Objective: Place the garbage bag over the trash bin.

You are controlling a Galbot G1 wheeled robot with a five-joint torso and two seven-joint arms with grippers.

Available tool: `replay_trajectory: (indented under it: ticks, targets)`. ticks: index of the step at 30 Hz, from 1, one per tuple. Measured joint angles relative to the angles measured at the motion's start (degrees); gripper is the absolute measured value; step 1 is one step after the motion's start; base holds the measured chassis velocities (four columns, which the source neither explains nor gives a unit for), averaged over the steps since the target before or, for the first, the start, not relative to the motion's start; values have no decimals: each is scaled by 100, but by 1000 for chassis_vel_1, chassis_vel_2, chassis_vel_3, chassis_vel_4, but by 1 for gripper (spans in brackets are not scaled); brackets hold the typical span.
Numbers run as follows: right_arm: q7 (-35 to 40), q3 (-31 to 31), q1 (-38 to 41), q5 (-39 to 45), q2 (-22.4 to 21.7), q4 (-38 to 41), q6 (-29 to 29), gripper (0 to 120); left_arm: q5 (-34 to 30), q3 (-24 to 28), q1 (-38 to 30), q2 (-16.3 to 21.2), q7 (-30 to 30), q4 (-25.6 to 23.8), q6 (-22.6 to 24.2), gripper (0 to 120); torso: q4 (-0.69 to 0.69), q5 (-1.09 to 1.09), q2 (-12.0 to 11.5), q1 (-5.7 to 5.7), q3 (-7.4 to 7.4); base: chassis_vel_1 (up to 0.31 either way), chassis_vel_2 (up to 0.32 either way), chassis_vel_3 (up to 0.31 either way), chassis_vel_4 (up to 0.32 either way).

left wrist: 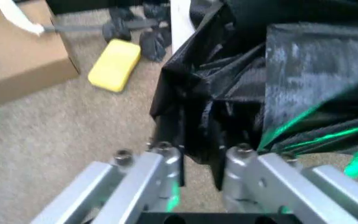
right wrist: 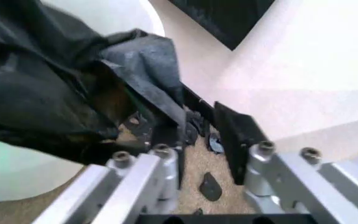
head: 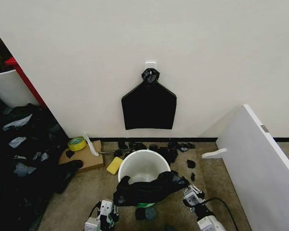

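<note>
Here glossy crinkled garbage bag (head: 149, 188) drapes trash bin (head: 143, 166); both hands spread.

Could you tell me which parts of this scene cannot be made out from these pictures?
- Head view: the near rim of the round white plastic trash bin lies under the crinkled glossy black garbage bag.
- Left wrist view: the left gripper has bag between its fingers; actual clamping is unclear.
- Right wrist view: the right gripper is likewise unclear.

**One high view, two close ones**

The head camera looks down from above at the trash bin (head: 143, 166) by the wall. Each wrist camera peers out past its own jaws, very near the garbage bag (left wrist: 241, 93), which all views share.
</note>
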Motion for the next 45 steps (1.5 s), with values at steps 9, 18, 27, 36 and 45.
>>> replay_trajectory:
  ticks: [9,18,27,36,45]
  targets:
    - [1,109,-677,456,-315,740,-288,51,545,-355,541,284,-121,-637,137,50,0,0,0,0,0,0,0,0,0]
    - [-47,270,-896,686,-386,1291,-246,85,1146,-524,1038,371,-216,-1128,150,84,0,-1,0,0,0,0,0,0,0]
    - [-150,359,-909,726,-324,1469,-111,100,1095,-534,1177,329,-541,-1147,353,100,0,-1,0,0,0,0,0,0,0]
    - [-289,324,-715,920,-242,1431,62,100,1047,-616,1656,266,-885,-1794,451,100,1,0,0,0,0,0,0,0,0]
    - [-393,-6,-244,1059,-108,1122,163,100,256,-699,1610,292,-839,-1681,119,100,1,0,0,0,0,0,0,0,0]
